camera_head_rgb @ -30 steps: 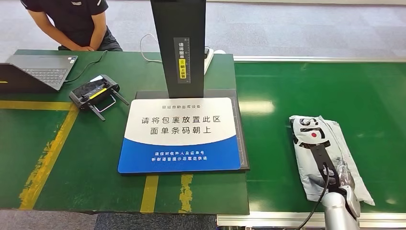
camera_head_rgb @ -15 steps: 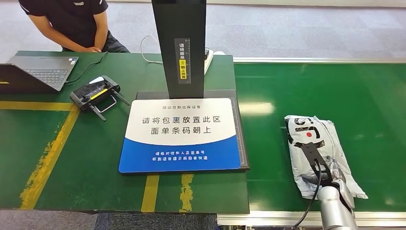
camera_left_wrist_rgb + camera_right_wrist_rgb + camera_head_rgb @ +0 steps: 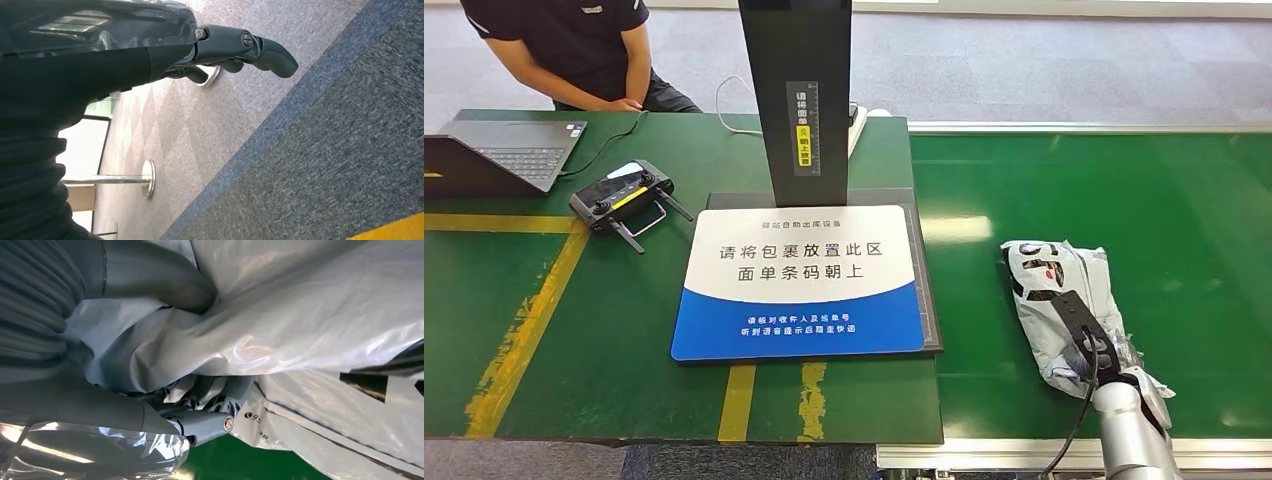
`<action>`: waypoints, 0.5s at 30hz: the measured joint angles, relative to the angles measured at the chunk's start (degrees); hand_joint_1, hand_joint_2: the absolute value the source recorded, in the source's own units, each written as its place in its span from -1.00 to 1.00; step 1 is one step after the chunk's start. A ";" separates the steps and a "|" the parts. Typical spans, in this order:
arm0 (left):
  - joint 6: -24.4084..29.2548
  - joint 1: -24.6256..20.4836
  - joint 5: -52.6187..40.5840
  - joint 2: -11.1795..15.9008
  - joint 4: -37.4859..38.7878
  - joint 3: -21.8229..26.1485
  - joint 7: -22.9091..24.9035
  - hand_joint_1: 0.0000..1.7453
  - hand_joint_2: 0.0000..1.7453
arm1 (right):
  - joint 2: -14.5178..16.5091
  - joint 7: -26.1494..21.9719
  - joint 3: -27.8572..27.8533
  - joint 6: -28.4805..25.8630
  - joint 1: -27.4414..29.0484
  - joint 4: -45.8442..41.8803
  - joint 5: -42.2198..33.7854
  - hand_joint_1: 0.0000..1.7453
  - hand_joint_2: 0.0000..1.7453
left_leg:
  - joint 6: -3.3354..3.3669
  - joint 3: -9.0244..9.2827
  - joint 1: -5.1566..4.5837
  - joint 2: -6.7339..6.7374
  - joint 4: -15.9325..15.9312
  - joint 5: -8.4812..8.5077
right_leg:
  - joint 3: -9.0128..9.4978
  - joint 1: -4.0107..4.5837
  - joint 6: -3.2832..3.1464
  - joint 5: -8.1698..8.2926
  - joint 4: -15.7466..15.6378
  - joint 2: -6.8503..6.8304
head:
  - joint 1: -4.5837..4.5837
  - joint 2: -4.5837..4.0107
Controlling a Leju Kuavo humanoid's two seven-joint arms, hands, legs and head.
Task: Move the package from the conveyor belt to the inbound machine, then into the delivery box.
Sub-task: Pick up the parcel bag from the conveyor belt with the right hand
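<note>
I stand in a parcel-sorting test station inside an office-like hall: a green conveyor belt (image 3: pixel 1124 190), a scanning machine (image 3: pixel 809 270) with a Chinese instruction pad, grey carpet floor (image 3: pixel 1024 60), and a person (image 3: pixel 574 45) beside a laptop (image 3: pixel 509 150).

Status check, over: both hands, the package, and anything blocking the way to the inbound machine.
Right hand grips package on conveyor belt. Left hand holds nothing, fingers apart, over carpet. Inbound machine pad bare; nothing lies between.
</note>
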 joint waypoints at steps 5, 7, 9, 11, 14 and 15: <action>-0.25 0.01 0.00 0.02 0.00 0.00 -0.03 -1.00 1.00 | 0.08 -0.16 0.34 0.13 0.07 -0.37 -0.20 1.00 1.00 | -0.01 0.03 0.03 -0.01 0.00 0.00 | 0.05 0.03 -0.01 0.00 0.00 0.00 | 0.00 0.00; -0.49 0.04 0.01 0.02 0.00 0.00 -0.03 -1.00 1.00 | 0.14 -0.17 0.56 0.44 0.16 -0.66 -0.42 1.00 1.00 | -0.01 0.03 0.04 -0.01 0.00 0.01 | 0.06 0.04 -0.01 0.00 0.00 0.00 | 0.00 0.00; -0.66 0.08 0.02 0.02 0.00 0.00 -0.03 -1.00 1.00 | 0.16 -0.17 0.90 0.78 0.32 -1.00 -0.73 1.00 1.00 | -0.01 0.02 0.04 -0.01 0.00 0.00 | 0.07 0.03 -0.01 0.00 0.00 -0.01 | 0.00 0.00; -0.70 0.10 0.02 0.02 0.00 0.00 -0.04 -1.00 1.00 | 0.18 -0.17 1.15 0.96 0.47 -1.28 -0.98 1.00 1.00 | -0.01 0.02 0.04 -0.02 0.00 0.00 | 0.07 0.03 -0.01 -0.01 0.00 -0.01 | 0.00 0.00; -0.55 0.15 0.03 0.02 0.00 0.00 -0.05 -1.00 1.00 | 0.28 -0.15 1.33 1.26 0.70 -1.67 -1.42 1.00 1.00 | 0.00 0.01 0.04 -0.02 0.00 0.00 | 0.07 0.02 -0.01 -0.01 0.00 -0.01 | 0.00 0.00; -0.44 0.17 0.03 0.02 0.00 0.00 -0.09 -1.00 1.00 | 0.32 -0.13 1.41 1.36 0.81 -1.83 -1.66 1.00 1.00 | 0.00 0.01 0.04 -0.03 0.00 0.00 | 0.07 0.02 -0.01 -0.01 0.00 -0.01 | 0.00 0.00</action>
